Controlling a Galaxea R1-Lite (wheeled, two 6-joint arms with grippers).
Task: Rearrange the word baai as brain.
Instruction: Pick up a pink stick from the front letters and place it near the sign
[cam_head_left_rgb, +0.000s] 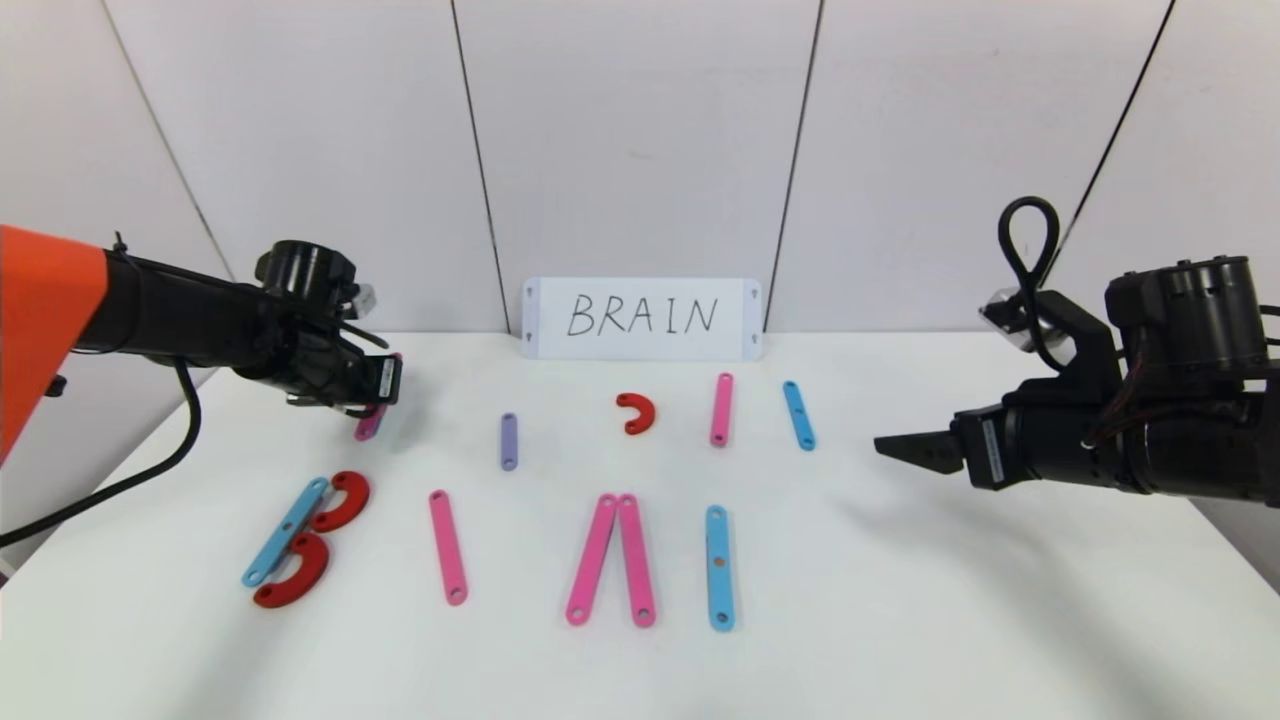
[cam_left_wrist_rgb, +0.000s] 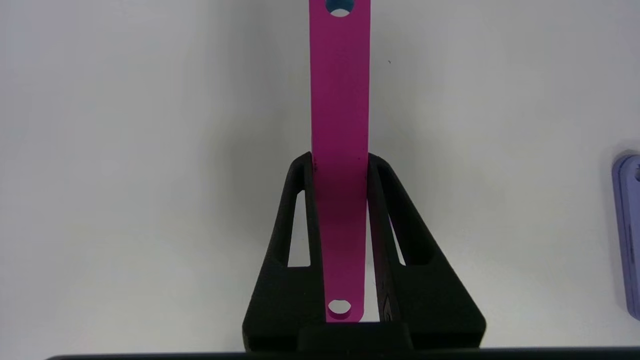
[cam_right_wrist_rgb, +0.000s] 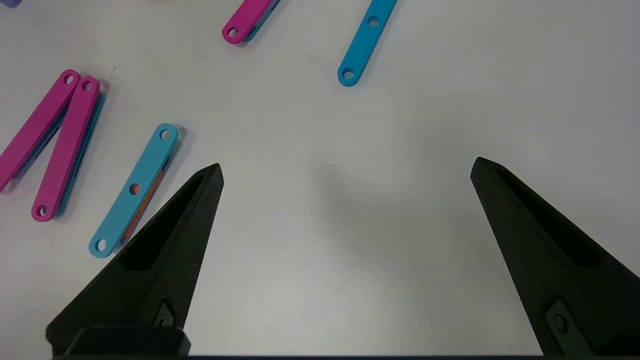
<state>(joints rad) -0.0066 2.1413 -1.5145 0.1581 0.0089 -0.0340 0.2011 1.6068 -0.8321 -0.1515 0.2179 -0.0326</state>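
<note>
Pinched between the left end effector (cam_left_wrist_rgb: 340, 165), a pink strip (cam_left_wrist_rgb: 340, 100) seemed light, stiff, slippery; the right end effector (cam_right_wrist_rgb: 345, 170) gaped wide.

In the head view the left gripper (cam_head_left_rgb: 378, 400) hides most of the pink strip (cam_head_left_rgb: 368, 424) it clamps, and the purple strip (cam_left_wrist_rgb: 629, 235) is cut by the left wrist view's edge.
</note>
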